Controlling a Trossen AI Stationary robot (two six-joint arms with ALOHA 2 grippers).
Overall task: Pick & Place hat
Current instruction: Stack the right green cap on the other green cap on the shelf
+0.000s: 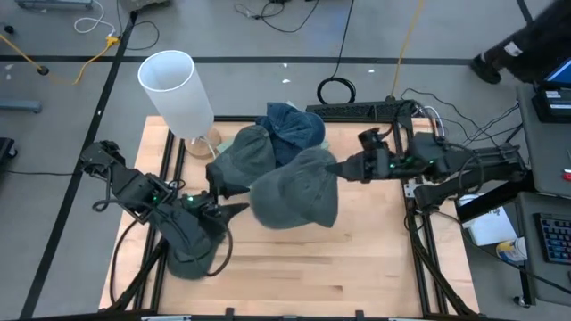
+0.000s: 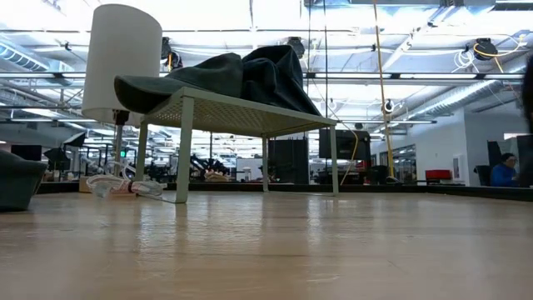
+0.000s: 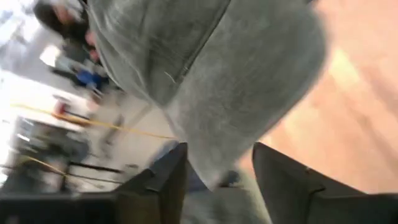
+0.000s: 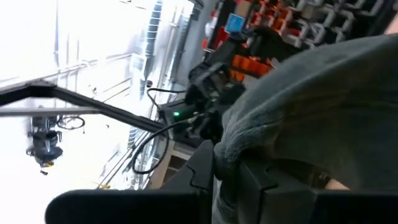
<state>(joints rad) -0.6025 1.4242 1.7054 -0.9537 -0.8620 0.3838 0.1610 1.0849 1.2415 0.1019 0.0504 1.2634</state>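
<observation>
A white lamp (image 1: 177, 89) stands beside a low rack (image 2: 250, 115).

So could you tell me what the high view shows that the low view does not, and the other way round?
Only the high view shows both arms: the right gripper shut on the grey hat, held above the table, and the left gripper at that hat's other edge. Only the low view shows the mesh rack standing on thin legs under the piled hats. Both show the white lamp and the pile of dark hats.
</observation>
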